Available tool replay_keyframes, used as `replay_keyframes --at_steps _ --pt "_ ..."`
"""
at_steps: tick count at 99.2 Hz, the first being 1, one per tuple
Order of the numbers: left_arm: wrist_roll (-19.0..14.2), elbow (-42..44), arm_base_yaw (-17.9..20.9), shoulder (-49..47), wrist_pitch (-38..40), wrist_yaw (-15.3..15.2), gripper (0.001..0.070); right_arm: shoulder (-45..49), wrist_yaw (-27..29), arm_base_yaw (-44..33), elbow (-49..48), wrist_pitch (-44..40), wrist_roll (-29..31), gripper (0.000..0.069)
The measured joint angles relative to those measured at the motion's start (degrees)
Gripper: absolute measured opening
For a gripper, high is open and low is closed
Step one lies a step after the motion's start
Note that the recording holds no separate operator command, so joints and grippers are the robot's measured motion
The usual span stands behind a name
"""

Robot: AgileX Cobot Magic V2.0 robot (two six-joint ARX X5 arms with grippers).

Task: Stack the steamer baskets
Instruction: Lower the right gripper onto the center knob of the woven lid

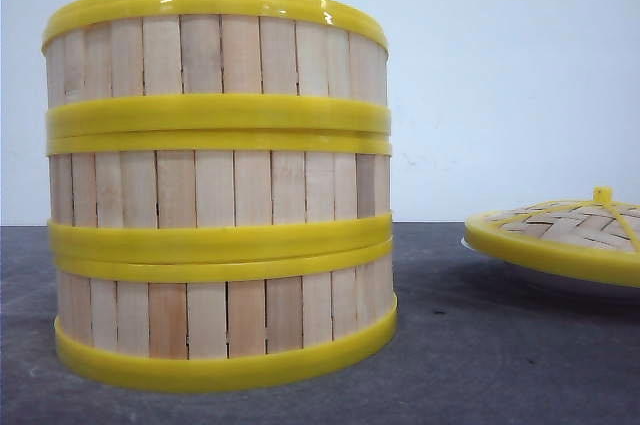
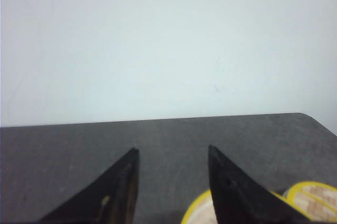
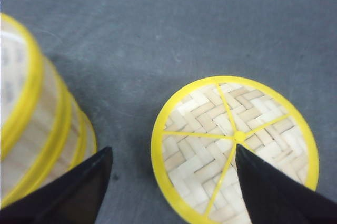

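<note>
Front view – stack: three round steamer baskets point(image 1: 220, 185) of pale vertical wooden slats with thick yellow plastic rims stand one on another on the dark grey table point(image 1: 480, 365), at the left of the picture.
Front view – alignment: the middle rims sit slightly askew, the lowest joint sloping a little toward one side; the column otherwise looks upright.
Front view – lid: a domed woven-bamboo lid with yellow rim and knob point(image 1: 565, 230) rests on a white plate point(image 1: 560, 280) to the right, well apart from the stack.
Front view – arms: only dark tips show at the top right corner; too little to identify.
Left wrist view – tool: the left gripper point(image 2: 171, 190) has its black fingers spread, with bare table between them and nothing held.
Left wrist view – objects: yellow-rimmed edges peek out at the lower right, probably the stack's top and the lid, though the crop is too tight to be sure.
Right wrist view – tool: the right gripper point(image 3: 174, 192) is spread wide and empty, above the lid point(image 3: 234, 147), with the stack point(image 3: 37, 129) at one side.
Stage: the baskets are stacked, but the lid still has to go on.
Risk: a finger brushing the top rim while placing the lid could shift the skewed joints or topple the column; a descent by the right gripper could knock the lid off its plate.
</note>
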Motion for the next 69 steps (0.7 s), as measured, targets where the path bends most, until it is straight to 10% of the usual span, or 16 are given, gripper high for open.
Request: replay_keyframes --at_steps 30,69 --pt "1.88 0.0 0.0 -8.59 -12.66 3.5 0.024 15.08 -11.3 -15.54 0.0 2.89 -1.42 0.0448" --pt "1.9 0.0 0.0 -14.69 -17.07 8.72 0.024 25.62 -12.76 -20.04 0.0 8.22 -1.11 0.0323"
